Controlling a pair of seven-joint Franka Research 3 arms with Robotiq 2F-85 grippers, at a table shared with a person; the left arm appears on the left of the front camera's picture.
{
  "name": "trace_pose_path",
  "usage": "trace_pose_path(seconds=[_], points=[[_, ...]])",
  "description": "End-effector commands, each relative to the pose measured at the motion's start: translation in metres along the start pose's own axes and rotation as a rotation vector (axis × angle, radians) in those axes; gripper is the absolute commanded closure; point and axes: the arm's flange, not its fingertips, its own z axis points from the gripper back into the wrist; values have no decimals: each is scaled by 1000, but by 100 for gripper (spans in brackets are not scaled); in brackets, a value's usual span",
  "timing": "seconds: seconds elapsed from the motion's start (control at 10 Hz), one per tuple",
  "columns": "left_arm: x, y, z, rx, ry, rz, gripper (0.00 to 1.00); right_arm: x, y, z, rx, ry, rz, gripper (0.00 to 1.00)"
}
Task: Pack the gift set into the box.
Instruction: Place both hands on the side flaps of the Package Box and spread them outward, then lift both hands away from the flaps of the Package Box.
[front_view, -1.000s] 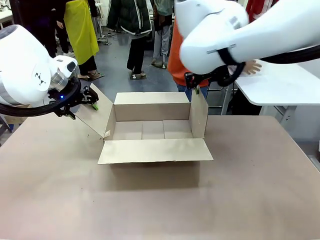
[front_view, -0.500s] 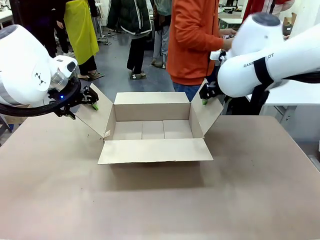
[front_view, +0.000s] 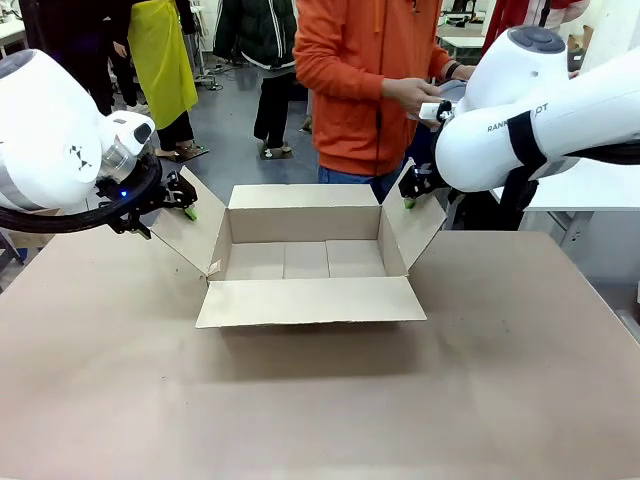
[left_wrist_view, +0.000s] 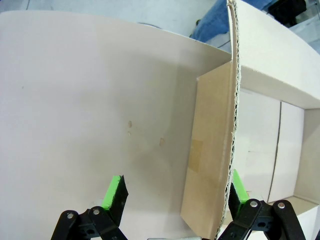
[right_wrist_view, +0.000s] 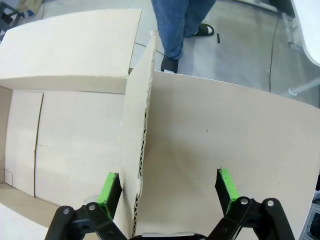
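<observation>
Brown tabletop (front_view: 520, 380), with wide open room on the near side and to left and right. A large shallow brown corrugated cardboard box (front_view: 305, 222) sits at the far middle, open, its floor panels showing. The near flap (front_view: 310, 300) lies flat toward the near edge. The left flap (front_view: 190, 235) and right flap (front_view: 412, 225) splay up and outward. The left gripper (front_view: 186, 207) straddles the left flap's top edge, fingers spread wide, with the board between them close to one pad. The right gripper (front_view: 410, 196) does likewise at the right flap, fingers spread and the board nearer one pad. A person in an orange top (front_view: 360, 80) stands just past the far edge, hands (front_view: 412, 93) on something small; cannot tell what. A white table (front_view: 580, 170) stands far right.
</observation>
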Motion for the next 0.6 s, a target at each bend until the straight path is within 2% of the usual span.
trace_pose_path(seconds=[0.0, 0.5], points=[[0, -2, 1, 18, 3, 9, 0, 3, 7, 3, -27, 5, -21, 0], [0, -2, 1, 18, 3, 9, 0, 3, 7, 3, -27, 5, -21, 0]])
